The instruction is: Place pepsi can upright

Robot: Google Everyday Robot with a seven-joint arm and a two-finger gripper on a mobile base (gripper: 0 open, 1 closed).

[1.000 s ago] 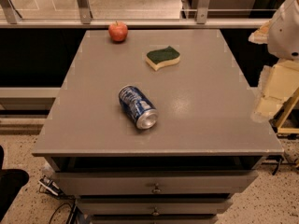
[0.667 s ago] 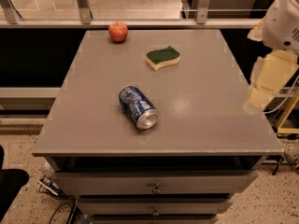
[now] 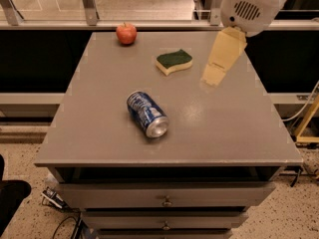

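Note:
The pepsi can (image 3: 146,114) lies on its side near the middle of the grey table top (image 3: 219,128), its silver end facing front right. The gripper (image 3: 214,77) hangs from the white arm at the upper right, over the right back part of the table. It is to the right of the sponge and well up and right of the can, touching neither.
A green-and-yellow sponge (image 3: 174,61) lies behind the can toward the back. A red apple (image 3: 126,33) sits at the back left edge. The table has drawers (image 3: 164,198) in front. A railing and a drop lie behind the table.
The arm and gripper have moved left and inward, from beyond the table's right edge to over its right back part. The can, sponge and apple have not moved.

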